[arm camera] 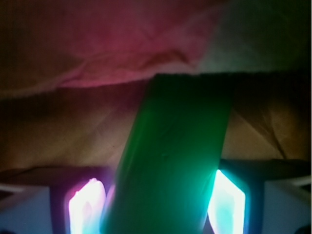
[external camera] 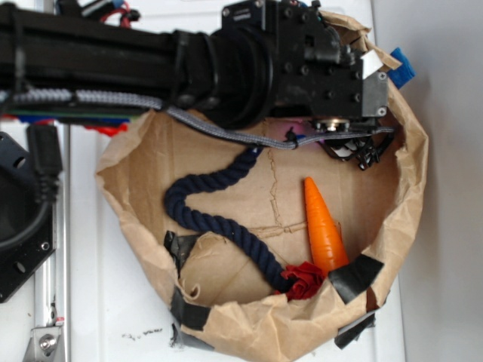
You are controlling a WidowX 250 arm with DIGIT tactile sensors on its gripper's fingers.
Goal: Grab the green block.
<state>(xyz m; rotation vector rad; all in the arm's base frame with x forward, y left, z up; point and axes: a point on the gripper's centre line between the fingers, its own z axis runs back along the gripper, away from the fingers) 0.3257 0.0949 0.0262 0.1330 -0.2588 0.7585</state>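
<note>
Green block (arm camera: 170, 156) is seen between the 2 glowing fingers (arm camera: 226, 204) of the gripper (arm camera: 156, 209), far right inside the paper bowl (external camera: 407, 188); the fingers have closed on it, most likely gripping it.

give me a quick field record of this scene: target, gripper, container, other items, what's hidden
target: green block, between the glowing finger pads in the wrist view, tilted
gripper: gripper at the bin's far side; most likely gripping the block
container: brown paper bin patched with black tape
other items: orange cone, navy rope, red cloth piece
hidden: block not visible in the exterior view, covered by the arm
</note>
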